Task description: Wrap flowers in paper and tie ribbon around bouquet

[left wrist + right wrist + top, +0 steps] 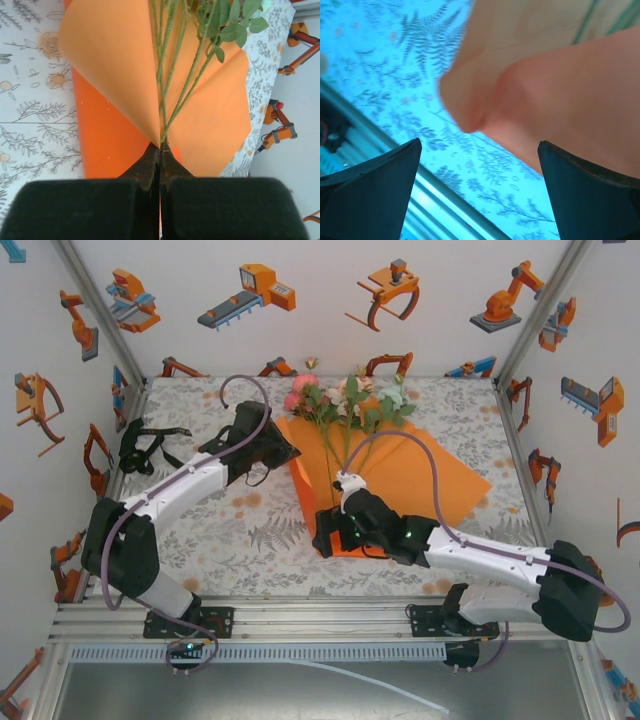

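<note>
Two arms meet at an orange paper [430,475] lying slantwise on the leaf-printed surface [230,530]. From above, the flowers [340,400] rest on the sheet, pink, cream and pale green heads toward the far wall and thin stems running down to its near corner, where the right tool [326,537] sits. The left tool [288,452] is at the sheet's left edge. The black ribbon [150,445] lies in a loose tangle by the left wall, well apart, any lettering on it too small to read. Stickers [250,295] on the white walls picture orange machines. The left wrist camera gives the close detail: the left tool [160,149] is pressed fully together, its dark tips meeting where a smooth, matte flap of paper [110,60] curls over the flowers [232,27], seen here as wiry green stems and small leaves. A sliver of orange shows between the jaws, so it appears to pinch the sheet's edge. The right wrist camera shows the right tool [480,144] spread wide and clamping nothing, its wedge-shaped fingers [375,190] far apart. A blurred, rounded fold of paper [560,90] hangs above the gap; whether the right-hand finger touches it I cannot tell. Below lie the fern-printed surface [380,50], tinted blue, and a metal rail [450,200].
</note>
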`<move>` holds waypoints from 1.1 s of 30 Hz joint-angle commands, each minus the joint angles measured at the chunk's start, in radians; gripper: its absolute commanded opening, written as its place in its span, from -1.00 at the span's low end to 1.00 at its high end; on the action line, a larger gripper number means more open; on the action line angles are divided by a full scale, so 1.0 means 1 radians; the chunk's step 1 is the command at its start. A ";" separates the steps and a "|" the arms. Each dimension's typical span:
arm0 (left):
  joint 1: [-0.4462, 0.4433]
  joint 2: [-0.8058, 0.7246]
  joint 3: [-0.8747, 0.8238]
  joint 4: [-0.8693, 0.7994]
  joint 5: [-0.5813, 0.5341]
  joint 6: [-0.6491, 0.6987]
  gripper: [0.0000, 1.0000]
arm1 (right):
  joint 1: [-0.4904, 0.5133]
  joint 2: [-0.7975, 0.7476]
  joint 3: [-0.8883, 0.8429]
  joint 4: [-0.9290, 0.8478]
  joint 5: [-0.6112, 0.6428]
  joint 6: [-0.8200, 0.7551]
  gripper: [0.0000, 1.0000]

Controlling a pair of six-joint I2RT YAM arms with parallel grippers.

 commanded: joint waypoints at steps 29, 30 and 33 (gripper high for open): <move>-0.114 -0.039 0.088 0.172 -0.141 0.542 0.46 | -0.038 0.205 -0.103 0.197 0.201 0.202 -0.96; -0.114 -0.063 0.075 0.163 -0.183 0.583 0.48 | -0.046 0.204 -0.106 0.193 0.200 0.206 -0.96; -0.105 -0.130 -0.008 0.173 -0.280 0.678 0.51 | -0.080 0.201 -0.116 0.195 0.177 0.208 -0.94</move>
